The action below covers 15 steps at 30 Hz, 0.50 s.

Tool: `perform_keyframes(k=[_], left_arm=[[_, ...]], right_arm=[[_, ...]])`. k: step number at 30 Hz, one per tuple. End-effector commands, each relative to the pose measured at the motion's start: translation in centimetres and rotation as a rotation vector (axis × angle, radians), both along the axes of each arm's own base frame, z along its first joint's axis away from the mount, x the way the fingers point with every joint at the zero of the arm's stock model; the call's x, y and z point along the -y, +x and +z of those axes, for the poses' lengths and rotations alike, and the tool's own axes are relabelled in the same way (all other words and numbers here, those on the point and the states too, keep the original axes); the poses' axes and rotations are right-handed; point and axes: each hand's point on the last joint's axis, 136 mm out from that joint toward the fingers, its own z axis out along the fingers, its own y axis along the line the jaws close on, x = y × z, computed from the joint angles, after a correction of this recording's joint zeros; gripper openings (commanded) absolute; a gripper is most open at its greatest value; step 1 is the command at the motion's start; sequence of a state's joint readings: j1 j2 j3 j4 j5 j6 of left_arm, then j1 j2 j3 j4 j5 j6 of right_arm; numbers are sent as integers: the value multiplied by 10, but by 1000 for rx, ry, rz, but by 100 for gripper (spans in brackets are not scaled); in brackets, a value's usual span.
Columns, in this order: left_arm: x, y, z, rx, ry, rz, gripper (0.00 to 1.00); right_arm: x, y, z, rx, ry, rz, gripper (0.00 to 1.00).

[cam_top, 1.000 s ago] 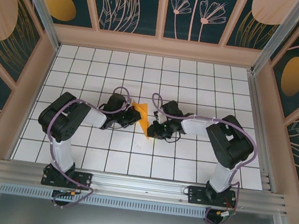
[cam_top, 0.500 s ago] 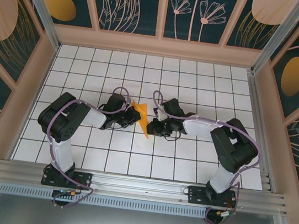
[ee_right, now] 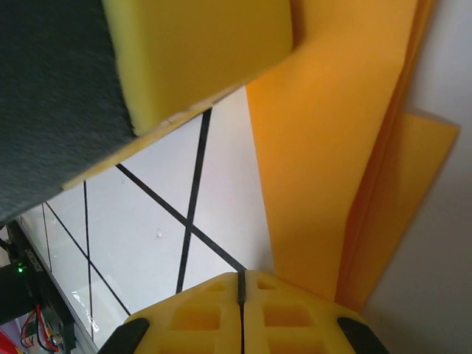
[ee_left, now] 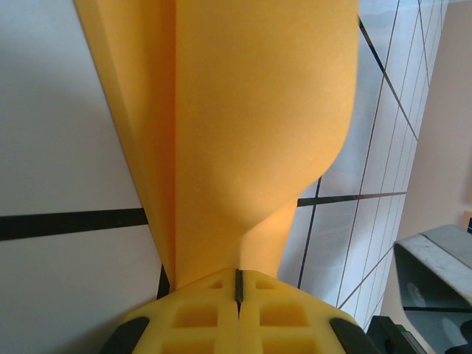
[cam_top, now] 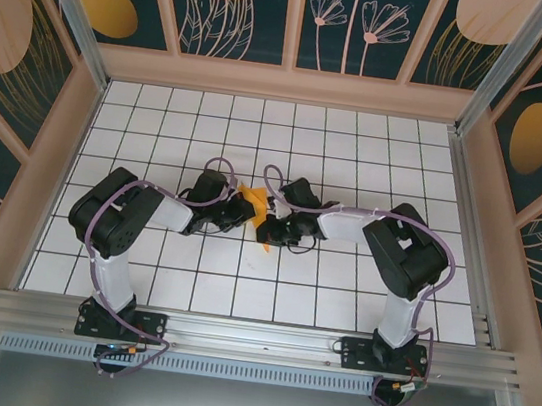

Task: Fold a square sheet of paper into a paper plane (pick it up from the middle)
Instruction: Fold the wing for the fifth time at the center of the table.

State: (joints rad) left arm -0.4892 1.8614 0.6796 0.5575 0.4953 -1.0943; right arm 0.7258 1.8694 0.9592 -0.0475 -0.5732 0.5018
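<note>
The white gridded bench (cam_top: 338,303) takes up most of what I see, boxed in by dark walls painted with leaves and dull-orange ovals. Two black-and-white robot arms reach in from its near edge, the left arm (cam_top: 118,217) and the right arm (cam_top: 405,252), and their wrists meet near the middle. Between them is a single sheet of thin bright-orange paper (cam_top: 251,200), by now a narrow shape folded lengthwise with its point towards the near edge. It lies just left of centre, touching both wrists. The left gripper (ee_left: 237,284) is pinched tight on one end of the paper, which fans out smooth and slightly bowed from between its yellow pads. The right gripper (ee_right: 242,291) is closed too, tips pressed together. I see no orange in its seam; the layered edges of the paper run just beside its right finger, so I can't say it has any hold. I'd judge the paper very light, limp and easily creased or torn, and slick against the tile, so it will slide or buckle if pushed. The safest place to take it looks like the thick folded spine near the middle, where the layers stack and stiffen it. By my count that makes one bench, two arms, two grippers and one piece of paper.
</note>
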Motion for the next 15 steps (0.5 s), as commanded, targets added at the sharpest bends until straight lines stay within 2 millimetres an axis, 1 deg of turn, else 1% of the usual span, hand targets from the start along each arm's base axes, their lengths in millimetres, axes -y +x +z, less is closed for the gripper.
perform_keyframes(k=[1, 5, 9, 11, 15], left_arm=[[-25, -22, -40, -137, 118, 40, 0], [-28, -22, -44, -143, 143, 50, 0], [-33, -22, -50, -153, 178, 54, 0], [-37, -23, -54, -160, 204, 59, 0], [-43, -25, -59, -172, 230, 67, 0]], right_arm=[[11, -18, -19, -30, -37, 37, 6], [22, -30, -31, -42, -56, 65, 6], [29, -38, -36, -32, -47, 94, 6], [31, -42, -35, -33, -38, 106, 6], [35, -54, -25, -19, 2, 135, 6]])
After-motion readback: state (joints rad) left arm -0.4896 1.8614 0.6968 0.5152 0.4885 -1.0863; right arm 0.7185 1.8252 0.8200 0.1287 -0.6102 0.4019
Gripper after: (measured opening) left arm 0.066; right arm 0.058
